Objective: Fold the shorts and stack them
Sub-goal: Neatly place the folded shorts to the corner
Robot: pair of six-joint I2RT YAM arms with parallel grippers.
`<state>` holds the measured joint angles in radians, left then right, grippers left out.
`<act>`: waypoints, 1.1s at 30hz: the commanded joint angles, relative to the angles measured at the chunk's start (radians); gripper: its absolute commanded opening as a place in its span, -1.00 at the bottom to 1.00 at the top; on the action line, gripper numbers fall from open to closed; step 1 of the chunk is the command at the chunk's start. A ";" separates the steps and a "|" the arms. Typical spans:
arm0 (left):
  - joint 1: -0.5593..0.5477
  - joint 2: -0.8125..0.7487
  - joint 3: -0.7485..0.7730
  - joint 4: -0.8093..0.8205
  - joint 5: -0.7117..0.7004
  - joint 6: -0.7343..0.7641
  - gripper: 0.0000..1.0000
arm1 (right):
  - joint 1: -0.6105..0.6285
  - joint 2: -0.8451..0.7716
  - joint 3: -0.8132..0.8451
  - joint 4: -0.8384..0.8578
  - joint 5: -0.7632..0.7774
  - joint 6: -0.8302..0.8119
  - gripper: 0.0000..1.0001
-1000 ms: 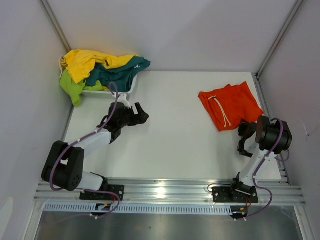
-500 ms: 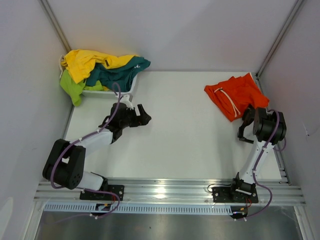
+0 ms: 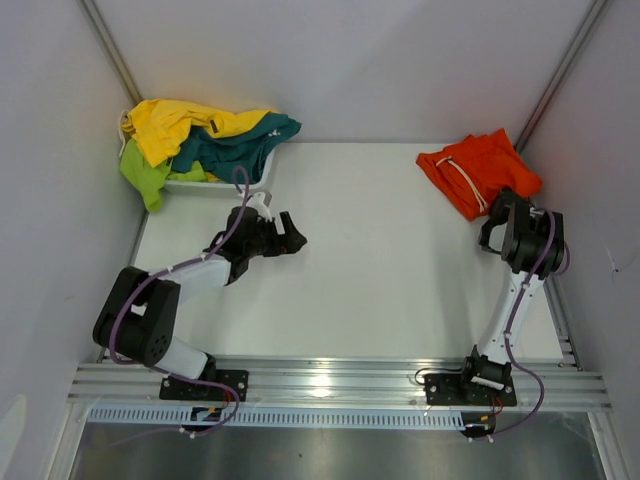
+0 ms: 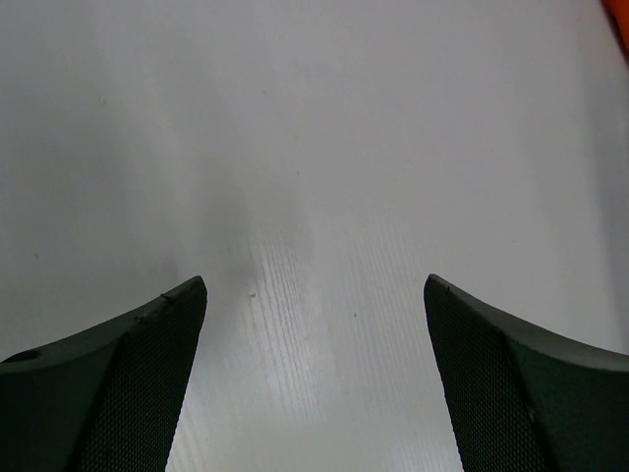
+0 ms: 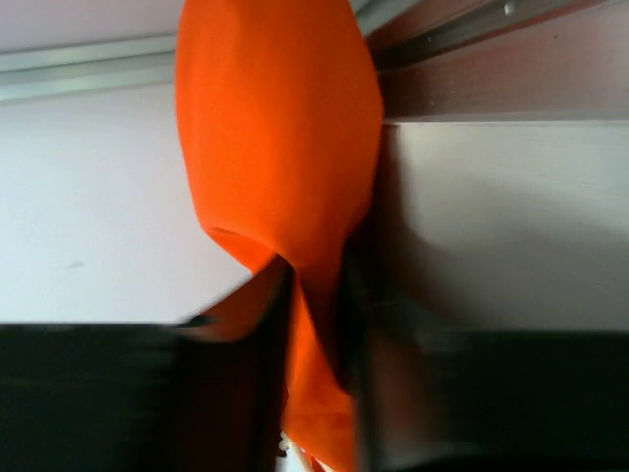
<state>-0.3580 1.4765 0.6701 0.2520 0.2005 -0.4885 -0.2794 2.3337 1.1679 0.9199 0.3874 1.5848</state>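
The orange shorts (image 3: 478,172) with a white drawstring lie bunched in the table's far right corner, against the wall. My right gripper (image 3: 498,212) is at their near edge. In the right wrist view the orange shorts (image 5: 280,147) hang as a fold of cloth running down between the blurred, narrowly spaced fingers of my right gripper (image 5: 314,324). My left gripper (image 3: 292,232) hovers open over bare table at left centre. In the left wrist view my left gripper (image 4: 314,285) holds nothing. Yellow shorts (image 3: 175,125), teal shorts (image 3: 240,140) and lime-green shorts (image 3: 143,172) are heaped at the far left.
A white basket (image 3: 215,186) under the heap stands in the far left corner, just beyond my left gripper. Grey walls close in both sides, and a metal rail (image 5: 452,39) runs along the right wall beside the orange cloth.
My right gripper has dragged the orange shorts away and to the right, from mid-right of the table into the far right corner, where they have bunched up. My left gripper has crept slightly right.
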 commanded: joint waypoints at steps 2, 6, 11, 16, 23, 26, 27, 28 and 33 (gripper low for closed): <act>-0.016 0.013 0.037 0.046 0.023 0.002 0.86 | 0.009 -0.088 -0.025 -0.147 -0.016 -0.066 0.05; -0.035 -0.010 0.034 0.033 0.011 0.007 0.86 | 0.005 -0.255 -0.066 -0.441 -0.048 -0.163 0.58; -0.038 -0.047 0.031 0.018 0.005 0.011 0.86 | 0.005 -0.457 -0.158 -0.627 -0.102 -0.239 0.86; -0.041 -0.087 0.025 0.000 0.002 0.013 0.86 | 0.022 -0.511 -0.058 -0.844 -0.171 -0.514 0.87; -0.041 -0.107 0.013 0.004 0.002 0.010 0.87 | 0.095 -0.214 0.534 -1.229 -0.435 -1.109 0.76; -0.042 -0.097 0.019 0.004 0.013 0.007 0.87 | 0.180 -0.143 0.657 -1.256 -0.372 -1.316 0.93; -0.042 -0.097 0.020 0.001 0.014 0.007 0.87 | 0.199 -0.123 0.689 -1.268 -0.343 -1.351 0.95; -0.042 -0.097 0.020 -0.002 0.014 0.008 0.88 | 0.230 -0.078 0.723 -1.279 -0.346 -1.393 0.94; -0.042 -0.105 0.019 -0.007 0.010 0.014 0.88 | 0.276 0.024 0.898 -1.336 -0.343 -1.566 0.87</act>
<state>-0.3908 1.3937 0.6701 0.2363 0.2058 -0.4885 -0.0090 2.3043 1.9820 -0.3180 0.0349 0.2279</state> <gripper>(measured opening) 0.939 0.941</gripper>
